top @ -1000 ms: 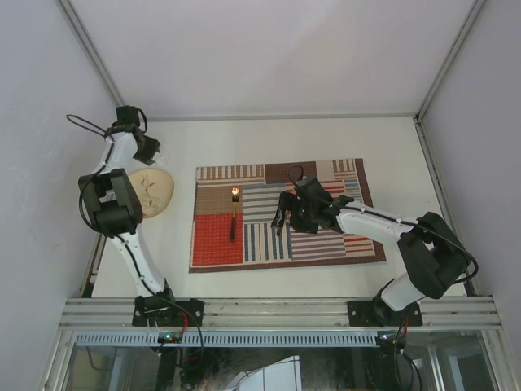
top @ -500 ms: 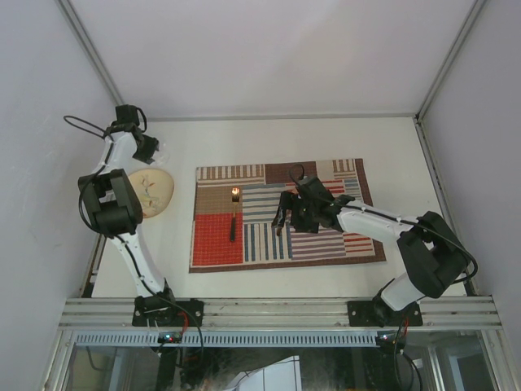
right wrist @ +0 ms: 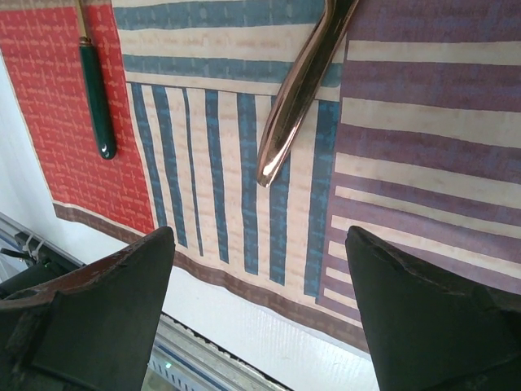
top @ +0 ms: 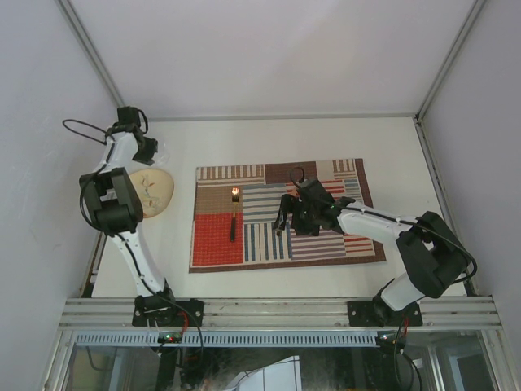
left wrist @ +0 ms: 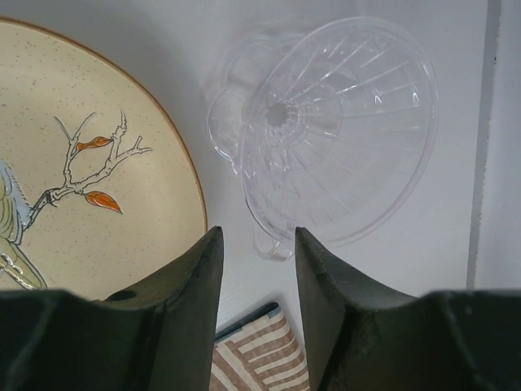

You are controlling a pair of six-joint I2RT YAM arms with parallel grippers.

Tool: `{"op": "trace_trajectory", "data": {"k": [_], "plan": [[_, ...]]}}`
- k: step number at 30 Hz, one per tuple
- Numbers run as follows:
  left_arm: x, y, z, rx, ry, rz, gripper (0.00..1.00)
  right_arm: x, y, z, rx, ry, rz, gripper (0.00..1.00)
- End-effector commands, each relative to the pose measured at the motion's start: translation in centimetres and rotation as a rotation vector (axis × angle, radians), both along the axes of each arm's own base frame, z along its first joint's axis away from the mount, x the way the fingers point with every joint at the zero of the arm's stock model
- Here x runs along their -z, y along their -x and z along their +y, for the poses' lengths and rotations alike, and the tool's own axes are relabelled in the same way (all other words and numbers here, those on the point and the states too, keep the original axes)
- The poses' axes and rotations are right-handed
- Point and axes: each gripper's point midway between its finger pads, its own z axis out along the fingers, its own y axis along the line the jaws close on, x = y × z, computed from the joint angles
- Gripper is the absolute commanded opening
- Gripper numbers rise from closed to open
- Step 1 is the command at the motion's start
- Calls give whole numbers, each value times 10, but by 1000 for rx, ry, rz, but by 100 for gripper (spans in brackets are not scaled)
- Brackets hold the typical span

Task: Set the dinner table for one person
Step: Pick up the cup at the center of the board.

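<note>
White walls close in a white table (top: 277,138) edged with aluminium rails. It lies beneath both arms and carries everything in view. A striped placemat (top: 216,240) sits in its middle.

The right fingers (right wrist: 106,301) hang low over the placemat, spread wide and holding nothing. A copper-coloured utensil (right wrist: 301,90) lies flat on the cloth, its near tip ending just ahead of the gap, touching neither finger. I cannot tell whether it is a knife or a spoon. Off to the left of these fingers lies a green-handled utensil (right wrist: 96,98), also on the placemat.

The left fingers (left wrist: 195,301) are at the far left of the table. They stand a little apart with nothing between them. Just ahead of them, slightly to the right, a clear ribbed glass (left wrist: 342,130) stands upright on the table, its mouth turned toward the wrist camera. Ahead and to the left is a cream plate (left wrist: 81,187) painted with a twig, close beside the glass and off the placemat.

By my reading, the cutlery is laid and the glass is the piece in hand, with the plate not yet placed. The next move calls for the left fingers to open wider, ease forward and close on the rim of the glass. The glass looks thin and round, so it may tip or slip away from a glancing touch. It must then be kept upright and carried to the placemat. The right fingers would do well to lift clear without nudging the copper utensil.
</note>
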Motion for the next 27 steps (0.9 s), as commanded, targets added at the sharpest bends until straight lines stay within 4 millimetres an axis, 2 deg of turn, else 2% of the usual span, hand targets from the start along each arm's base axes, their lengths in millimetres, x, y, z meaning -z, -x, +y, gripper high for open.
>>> {"op": "trace_trajectory", "data": {"k": [1, 10, 21, 23, 27], "plan": [[-24, -20, 14, -65, -22, -77, 45, -13, -6, 5, -6, -38, -48, 86], [-17, -34, 11, -69, 14, -78, 45, -11, 1, 5, -8, -42, -37, 86], [-1, -32, 6, -50, 39, -51, 44, -7, 3, 8, -15, -50, -24, 86], [1, -32, 7, -47, 37, -50, 38, -7, 3, 7, -14, -49, -25, 86], [5, -34, 5, -35, 39, -49, 16, -6, 3, 6, -12, -43, -23, 86]]}}
